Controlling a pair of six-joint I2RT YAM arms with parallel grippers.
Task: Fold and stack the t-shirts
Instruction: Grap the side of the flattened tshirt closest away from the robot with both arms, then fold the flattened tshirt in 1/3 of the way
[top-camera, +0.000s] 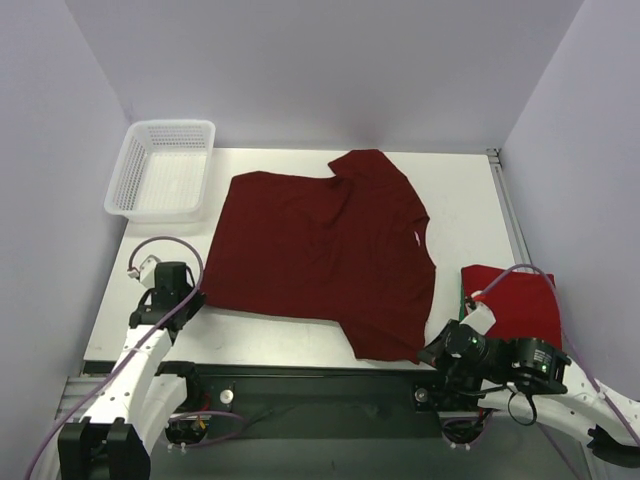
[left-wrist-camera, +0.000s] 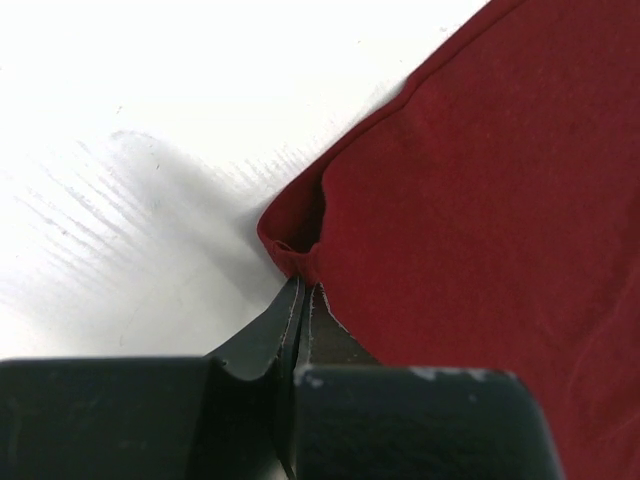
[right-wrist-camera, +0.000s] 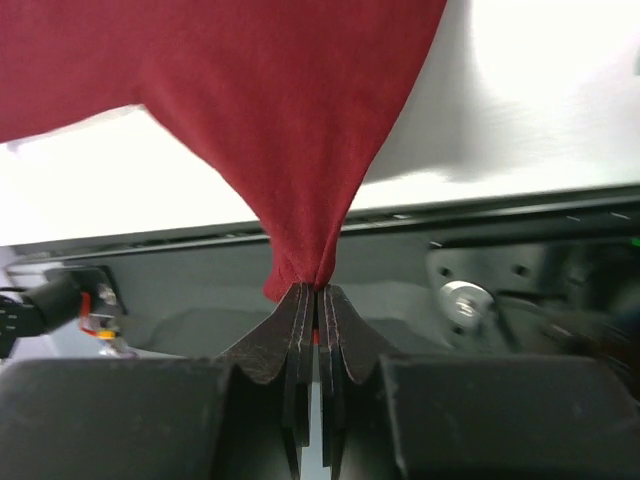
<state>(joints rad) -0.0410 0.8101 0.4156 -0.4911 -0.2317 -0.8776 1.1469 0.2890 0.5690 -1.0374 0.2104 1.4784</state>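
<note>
- The maroon t-shirt (top-camera: 320, 250) is lying spread flat on the table (top-camera: 290, 338), just beside the basket (top-camera: 170, 124) on the side toward the right arm.
- The left gripper (left-wrist-camera: 302, 290) is pinching the shirt's hem corner, jaws closed on a small tuck of cloth, a little nearer the arm bases than the basket.
- The right gripper (right-wrist-camera: 316, 292) is clamping the shirt's other near corner, seemingly a sleeve tip, well apart from the basket. The cloth is drawing into a taut peak at its jaws.
- The brighter red t-shirt (top-camera: 520, 305) is sitting folded, farther from the basket than the right gripper.
- The step looks like folding the near edge over. Both corners should be rising together and level, with the edge taut between them, so the crease runs straight.
- The left bite looks thin, so a slow lift is the safer course.
</note>
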